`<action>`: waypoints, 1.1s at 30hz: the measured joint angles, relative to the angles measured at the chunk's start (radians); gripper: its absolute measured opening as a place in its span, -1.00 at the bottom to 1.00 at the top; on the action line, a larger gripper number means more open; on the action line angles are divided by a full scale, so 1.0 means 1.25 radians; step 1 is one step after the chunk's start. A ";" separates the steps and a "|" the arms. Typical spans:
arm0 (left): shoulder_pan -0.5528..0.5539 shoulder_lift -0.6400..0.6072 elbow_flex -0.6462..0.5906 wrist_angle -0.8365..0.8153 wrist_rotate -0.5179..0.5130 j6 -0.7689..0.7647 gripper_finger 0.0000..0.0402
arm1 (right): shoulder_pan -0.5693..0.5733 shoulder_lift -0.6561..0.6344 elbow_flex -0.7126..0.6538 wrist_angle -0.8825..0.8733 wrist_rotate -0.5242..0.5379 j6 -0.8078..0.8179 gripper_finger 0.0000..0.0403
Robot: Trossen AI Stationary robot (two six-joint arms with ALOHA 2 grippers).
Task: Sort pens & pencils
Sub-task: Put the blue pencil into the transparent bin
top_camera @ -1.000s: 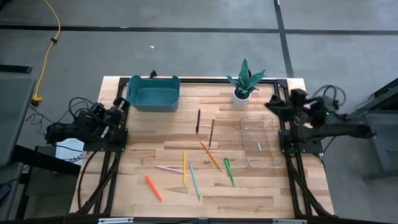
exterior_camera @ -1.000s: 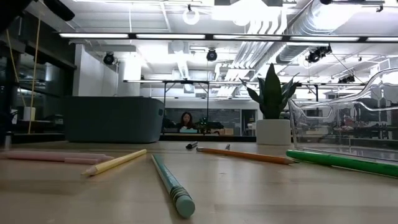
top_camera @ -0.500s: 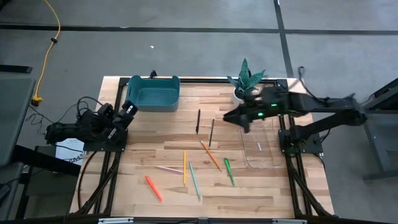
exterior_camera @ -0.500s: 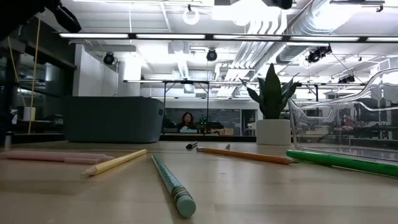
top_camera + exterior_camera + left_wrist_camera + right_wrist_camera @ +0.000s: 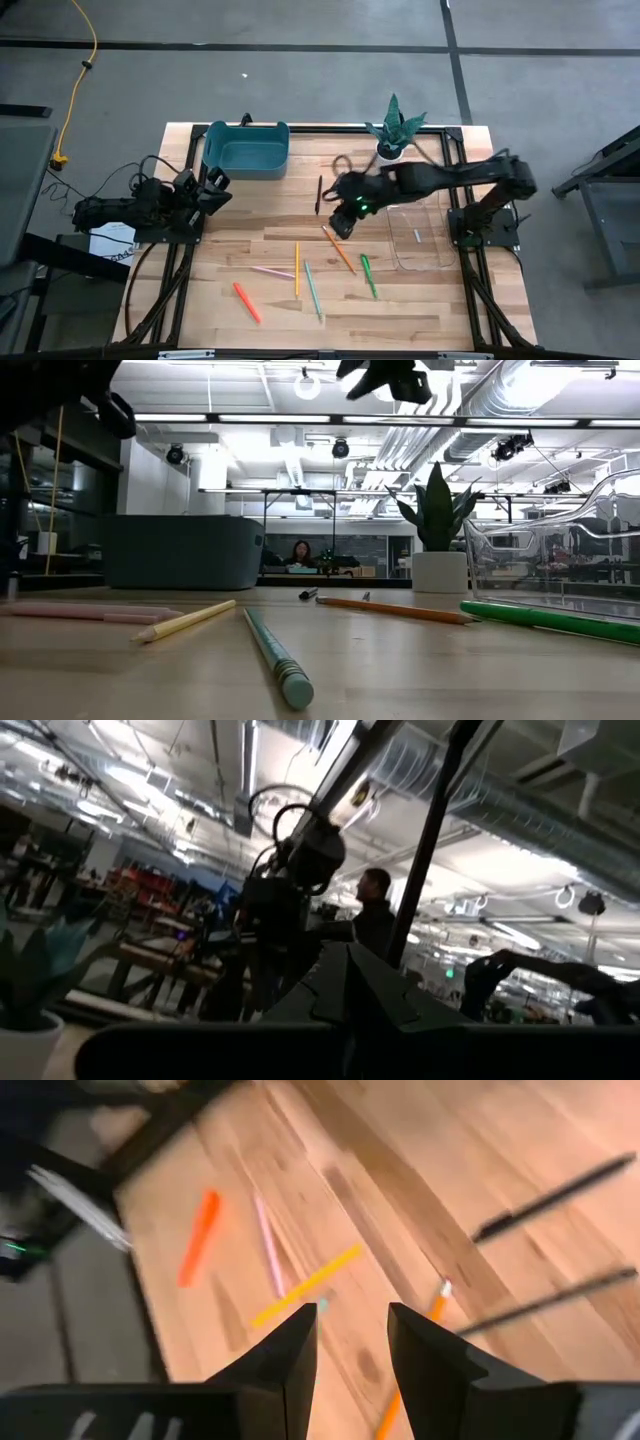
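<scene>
Orange, yellow and teal pencils (image 5: 339, 250) and the pens (image 5: 368, 275) lie scattered mid-frame on the table (image 5: 250, 215), unsorted, so the right gripper (image 5: 343, 222) hangs over them, jaws part open, likely choosing one. The left gripper (image 5: 212, 189), shut and empty, waits at left.

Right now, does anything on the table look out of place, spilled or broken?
Nothing looks damaged or spilled. The pens and pencils lie scattered loose across the wood, not yet sorted. The blue bin is empty, while the clear tray holds one small pale object too small to identify. The potted plant stands upright.
</scene>
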 joint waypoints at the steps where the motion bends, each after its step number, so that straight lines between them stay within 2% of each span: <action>1: 0.000 0.000 0.000 -0.009 0.005 0.000 -1.00 | 0.005 0.027 0.028 -0.027 0.005 0.000 -0.43; 9: 0.000 0.000 0.000 -0.034 0.038 -0.015 -1.00 | 0.006 0.222 0.291 -0.214 0.104 0.082 -0.43; 16: 0.000 0.000 0.000 -0.072 0.060 -0.025 -1.00 | -0.028 0.359 0.461 -0.374 0.127 0.150 -0.43; 21: 0.000 0.000 0.000 -0.087 0.060 -0.025 -1.00 | -0.051 0.406 0.481 -0.430 0.139 0.167 -0.43; 33: 0.000 0.000 0.000 -0.115 0.072 -0.050 -1.00 | -0.068 0.411 0.384 -0.427 0.132 0.146 -0.43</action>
